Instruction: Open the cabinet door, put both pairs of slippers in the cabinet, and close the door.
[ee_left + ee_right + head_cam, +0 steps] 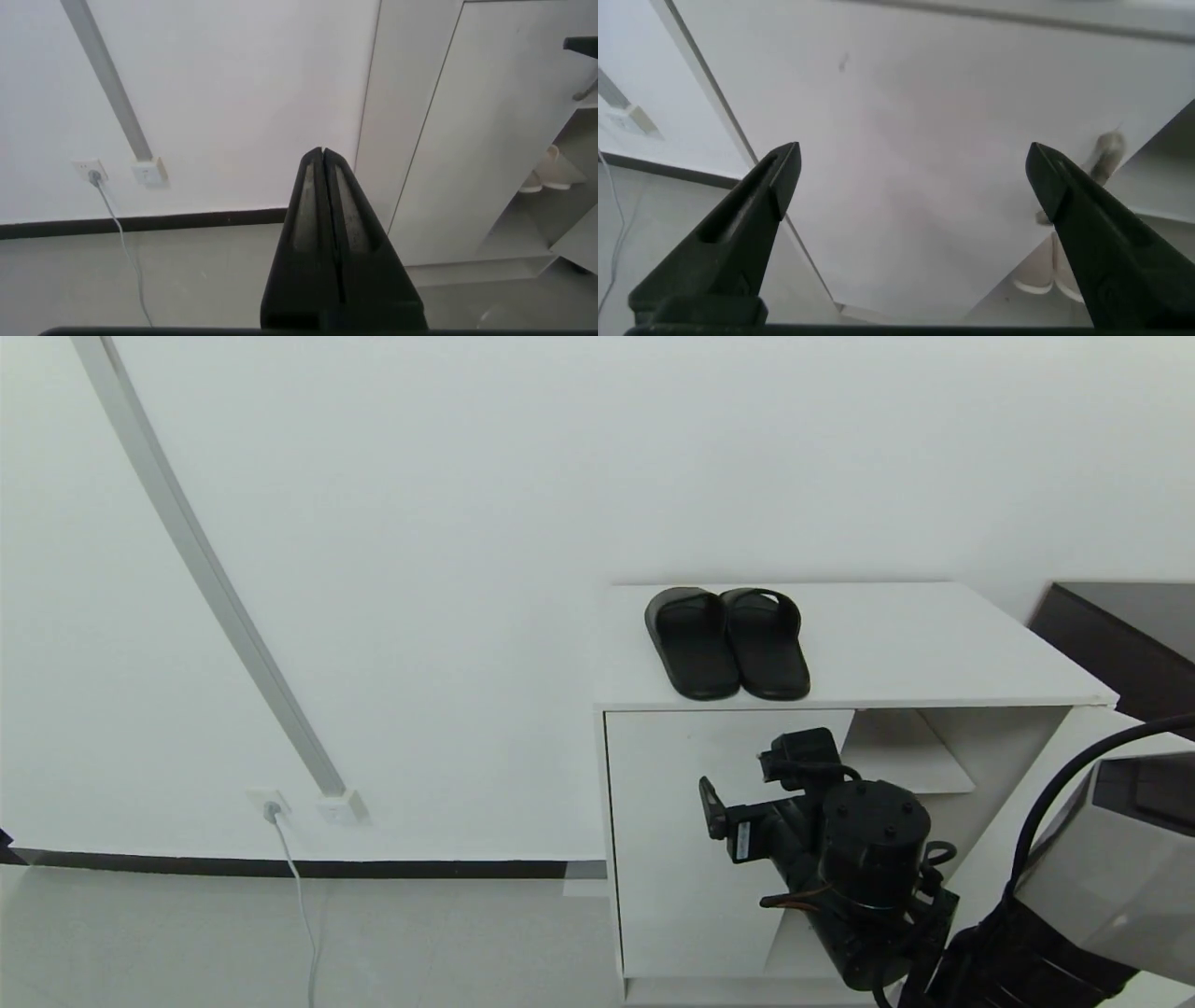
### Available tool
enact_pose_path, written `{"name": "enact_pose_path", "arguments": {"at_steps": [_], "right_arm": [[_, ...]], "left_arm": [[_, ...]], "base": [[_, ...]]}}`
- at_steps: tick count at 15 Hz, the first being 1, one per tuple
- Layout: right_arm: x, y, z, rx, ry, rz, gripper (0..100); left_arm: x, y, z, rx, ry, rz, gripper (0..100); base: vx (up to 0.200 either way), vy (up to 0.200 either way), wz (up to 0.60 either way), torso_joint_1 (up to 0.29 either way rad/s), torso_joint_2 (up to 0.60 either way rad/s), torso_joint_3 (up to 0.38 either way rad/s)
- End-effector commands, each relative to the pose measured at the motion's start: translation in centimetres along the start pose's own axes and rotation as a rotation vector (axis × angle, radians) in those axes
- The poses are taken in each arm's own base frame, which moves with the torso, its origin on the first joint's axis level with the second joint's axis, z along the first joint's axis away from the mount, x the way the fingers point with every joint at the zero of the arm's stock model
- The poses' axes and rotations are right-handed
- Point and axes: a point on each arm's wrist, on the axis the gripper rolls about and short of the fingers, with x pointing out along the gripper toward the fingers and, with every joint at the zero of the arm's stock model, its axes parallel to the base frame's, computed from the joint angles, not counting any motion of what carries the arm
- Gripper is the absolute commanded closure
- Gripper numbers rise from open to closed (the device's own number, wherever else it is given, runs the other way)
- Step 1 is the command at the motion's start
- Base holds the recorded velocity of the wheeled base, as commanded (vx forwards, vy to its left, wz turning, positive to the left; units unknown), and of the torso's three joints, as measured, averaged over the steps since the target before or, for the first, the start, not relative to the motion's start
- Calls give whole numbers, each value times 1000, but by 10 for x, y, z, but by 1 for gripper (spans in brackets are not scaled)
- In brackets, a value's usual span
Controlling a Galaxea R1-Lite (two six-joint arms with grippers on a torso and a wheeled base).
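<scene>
Black slide slippers (709, 653), a pair lying side by side and touching, sit on top of the white box-shaped cabinet (934, 644). In the head view that is at about 2 o'clock, and the toes point toward the wall. And look inside: a second pair, pale slippers (549, 172), lies on a lower shelf in the cabinet's open right half. A flat white door panel (672, 877) covers the left half of the front, down at 5 o'clock. Right in front of that panel hangs the black right arm. Its right gripper (910, 161) is spread wide and empty, the two dark fingers well apart and facing the panel. The left gripper (322, 159) is clenched on nothing, its fingers pressed flat together. It is aimed at the white wall beside the cabinet's left side. Over at 8 o'clock a white wall socket (269, 803) has a grey cable (303, 915) plugged in, trailing down to the floor.
</scene>
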Motion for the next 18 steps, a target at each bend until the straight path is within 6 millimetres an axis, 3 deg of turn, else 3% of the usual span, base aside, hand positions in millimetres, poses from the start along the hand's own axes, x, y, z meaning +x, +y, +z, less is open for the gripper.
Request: {"name": "enact_pose_path", "arguments": {"at_steps": [1, 14, 18], "right_arm": [[0, -1, 0, 1, -1, -4, 0], [12, -9, 0, 2, -3, -35, 0], [23, -12, -14, -11, -4, -1, 0]], "left_arm": [[0, 0, 0, 0, 0, 0, 100], [0, 0, 0, 0, 0, 0, 100], [0, 0, 0, 0, 0, 0, 100]], "base": [[0, 0, 0, 251, -559, -334], [0, 0, 0, 219, -482, -267], [0, 0, 0, 143, -299, -161]]}}
